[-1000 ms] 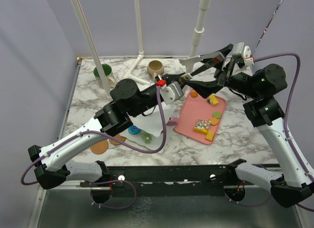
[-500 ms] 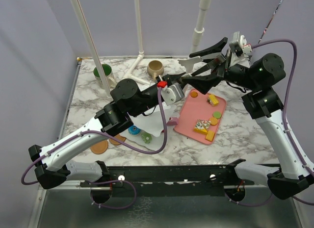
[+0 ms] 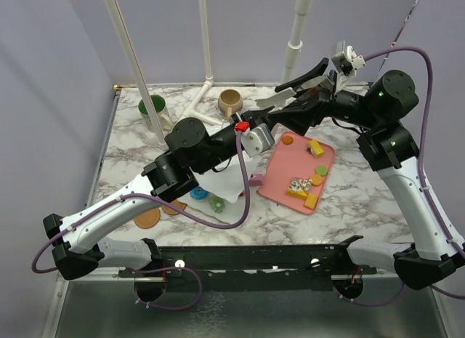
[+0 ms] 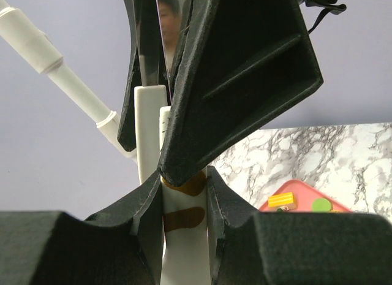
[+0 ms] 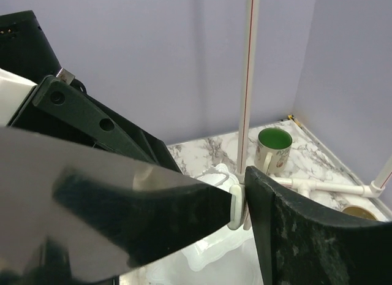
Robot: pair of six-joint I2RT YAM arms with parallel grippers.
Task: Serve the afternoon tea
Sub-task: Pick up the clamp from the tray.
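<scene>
- In the middle of the marble-patterned table (image 3: 349, 200) sits the white three-tier stand of wavy square plates (image 3: 227, 184). Both arms meet above it.
- The left gripper (image 4: 184, 199) is clamped on a white utensil above the stand, its fingers pressed against both sides. My guess is it's there to hand the utensil to the right gripper.
- The right gripper (image 5: 239, 202) comes in from the stand's right, with its open jaws on either side of the same utensil. The jaws are still open, so they're not pinching it yet.
- Neither gripper is holding the tall stand itself.
- A blue toy donut (image 3: 197, 194) and a green toy donut (image 3: 216, 203) lie at the stand's near edge.
- Just right of the stand is the flat pink rectangular tray (image 3: 283, 171), with small toy pastries (image 3: 301, 189) on it. I'd say those haven't been served yet.
- Behind the stand is the tan mug (image 3: 231, 100). The green-lined mug (image 3: 152, 107) is further left, well clear of both arms.
</scene>
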